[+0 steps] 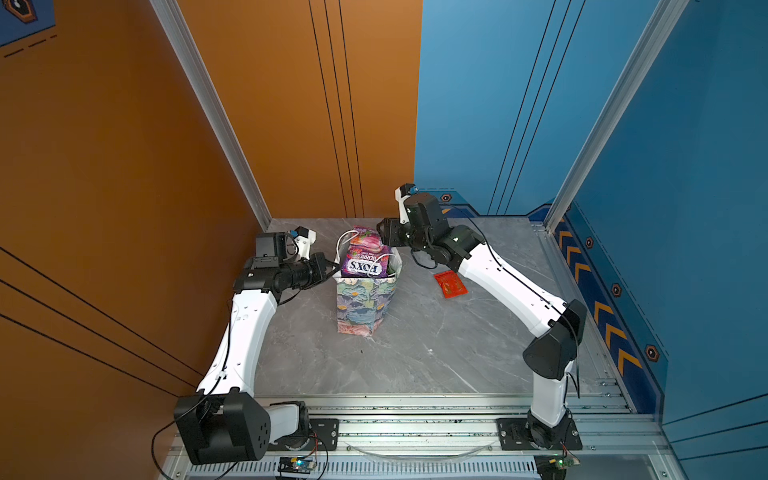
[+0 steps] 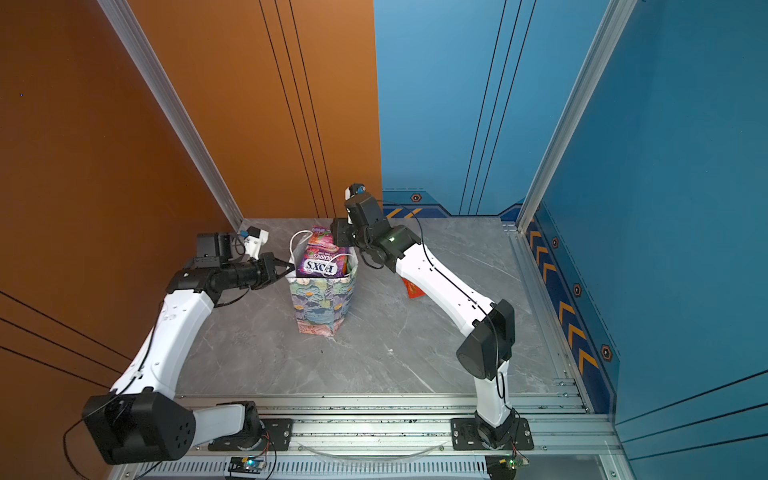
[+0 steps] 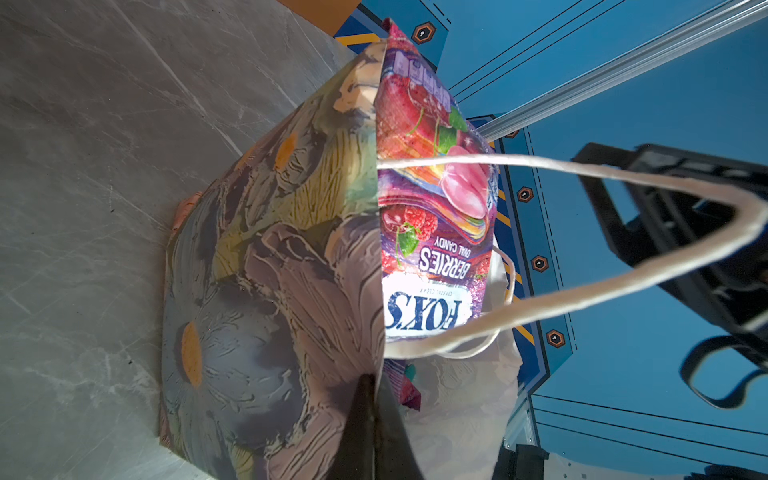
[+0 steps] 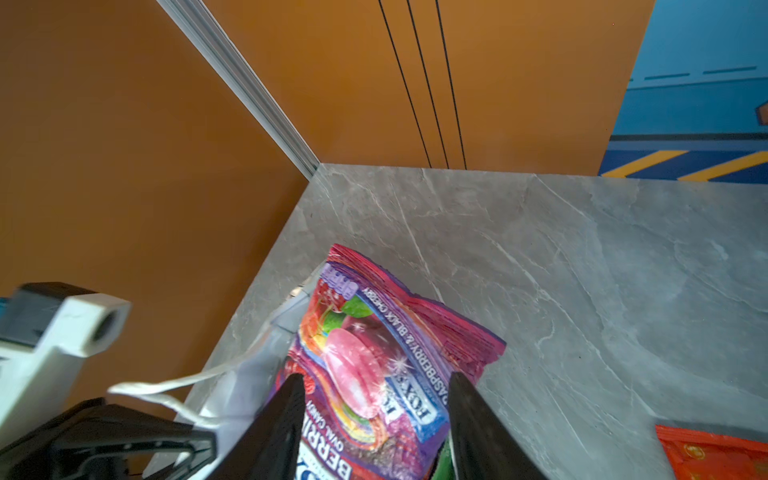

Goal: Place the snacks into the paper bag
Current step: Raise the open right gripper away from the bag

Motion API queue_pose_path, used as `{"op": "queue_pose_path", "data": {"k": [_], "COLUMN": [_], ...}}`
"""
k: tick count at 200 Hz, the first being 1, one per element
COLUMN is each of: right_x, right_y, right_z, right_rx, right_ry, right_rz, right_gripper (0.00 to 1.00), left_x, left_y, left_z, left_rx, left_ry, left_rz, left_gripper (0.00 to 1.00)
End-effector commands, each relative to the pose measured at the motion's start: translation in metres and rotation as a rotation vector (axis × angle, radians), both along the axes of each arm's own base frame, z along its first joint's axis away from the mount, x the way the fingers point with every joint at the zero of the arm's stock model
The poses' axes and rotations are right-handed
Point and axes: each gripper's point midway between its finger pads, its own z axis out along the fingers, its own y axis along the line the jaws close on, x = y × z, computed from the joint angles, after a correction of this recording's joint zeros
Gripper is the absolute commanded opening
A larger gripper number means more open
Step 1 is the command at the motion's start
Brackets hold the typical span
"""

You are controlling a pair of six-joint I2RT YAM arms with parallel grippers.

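The paper bag (image 1: 361, 303) (image 2: 320, 303) stands upright mid-table, printed with painted flowers (image 3: 270, 291). A purple FOX'S snack packet (image 1: 362, 259) (image 2: 322, 257) (image 3: 432, 208) (image 4: 374, 365) leans out of its mouth, half above the rim. Deeper inside, edges of a green packet (image 4: 442, 461) and a teal one (image 3: 409, 371) show. My left gripper (image 1: 336, 269) (image 2: 291, 268) (image 3: 376, 382) is shut on the bag's left rim. The right gripper (image 1: 384, 237) (image 2: 337, 235) (image 4: 376, 376) hangs open just over the FOX'S packet's top end, fingers apart on either side. A red packet (image 1: 451, 284) (image 2: 413, 289) (image 4: 715, 453) lies flat on the table under the right forearm.
The grey marble table (image 1: 415, 353) is walled by an orange panel (image 1: 124, 166) on the left and blue panels (image 1: 685, 208) behind and on the right. One white cord handle (image 3: 623, 174) loops toward the right arm. An aluminium rail (image 1: 415, 428) runs along the front.
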Motion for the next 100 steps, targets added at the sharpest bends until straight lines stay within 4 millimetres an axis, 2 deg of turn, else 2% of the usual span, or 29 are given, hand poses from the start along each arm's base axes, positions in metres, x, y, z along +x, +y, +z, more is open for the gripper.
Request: {"op": "queue_pose_path", "data": {"k": [1, 23, 27, 46, 88, 100], "right_x": [0.012, 0.015, 0.027, 0.033, 0.047, 0.048], "right_y": [-0.012, -0.006, -0.019, -0.020, -0.012, -0.006], "right_z": [0.000, -0.012, -0.015, -0.026, -0.045, -0.040], "right_rx": [-0.007, 0.004, 0.008, 0.025, 0.103, 0.148], "right_ry": [0.013, 0.050, 0.058, 0.094, 0.162, 0.165], "right_rz": [-0.033, -0.020, -0.048, -0.047, -0.012, 0.021], "right_gripper": [0.60, 0.63, 0.63, 0.65, 0.67, 0.67], "left_x": [-0.005, -0.005, -0.005, -0.004, -0.004, -0.004], "left_y": [-0.002, -0.002, -0.002, -0.002, -0.002, -0.001], "left_z": [0.005, 0.005, 0.005, 0.004, 0.003, 0.004], "left_rx": [-0.013, -0.013, -0.013, -0.013, -0.013, -0.013], "left_ry": [-0.018, -0.019, -0.018, -0.015, -0.014, -0.013], "left_rz": [-0.012, -0.013, -0.013, -0.012, -0.012, -0.012], "left_gripper": [0.00, 0.00, 0.00, 0.00, 0.00, 0.00]}}
